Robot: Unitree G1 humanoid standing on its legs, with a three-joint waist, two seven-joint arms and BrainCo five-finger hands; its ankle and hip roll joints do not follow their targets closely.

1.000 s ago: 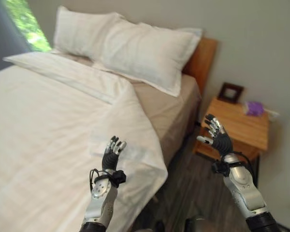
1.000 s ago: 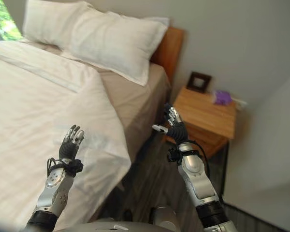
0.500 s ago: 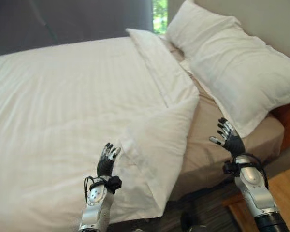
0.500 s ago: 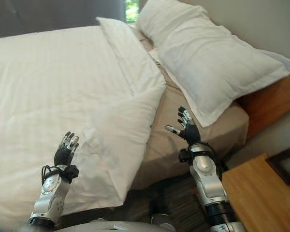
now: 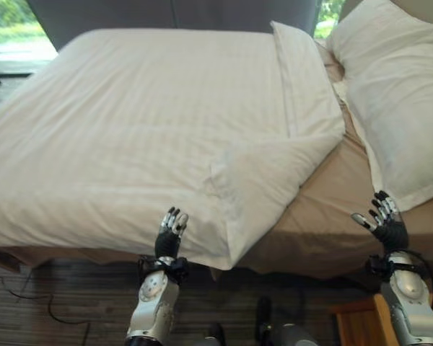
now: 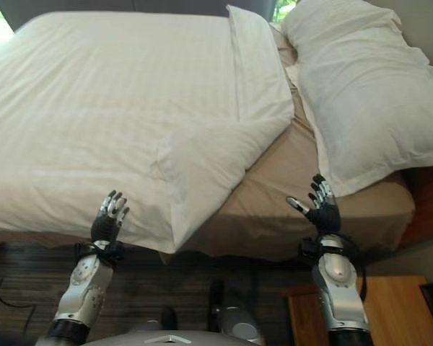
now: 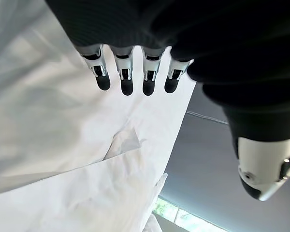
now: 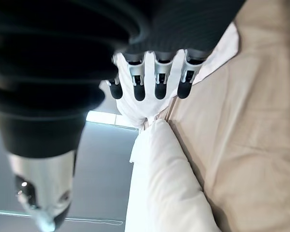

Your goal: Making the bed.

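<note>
A white duvet (image 5: 144,122) covers most of the bed, and its near corner (image 5: 263,184) is folded back over itself, baring the tan fitted sheet (image 5: 332,216). Two white pillows (image 6: 353,86) lie at the head of the bed on the right. My left hand (image 5: 169,234) is raised in front of the duvet's hanging edge, open and holding nothing. My right hand (image 6: 321,205) is raised over the tan sheet's edge below the near pillow, also open and empty. In the left wrist view the straight fingers (image 7: 127,77) show above the folded duvet (image 7: 87,193).
A wooden nightstand (image 6: 332,313) stands at the lower right beside the bed. The wooden headboard (image 6: 426,209) shows at the right edge. Dark plank floor (image 5: 58,303) runs along the bed's near side. A dark curtain and bright windows (image 5: 14,14) lie beyond the bed.
The camera has swung left, so the whole bed now fills the view and the nightstand has slid to the lower right. Both hands stay raised and open.
</note>
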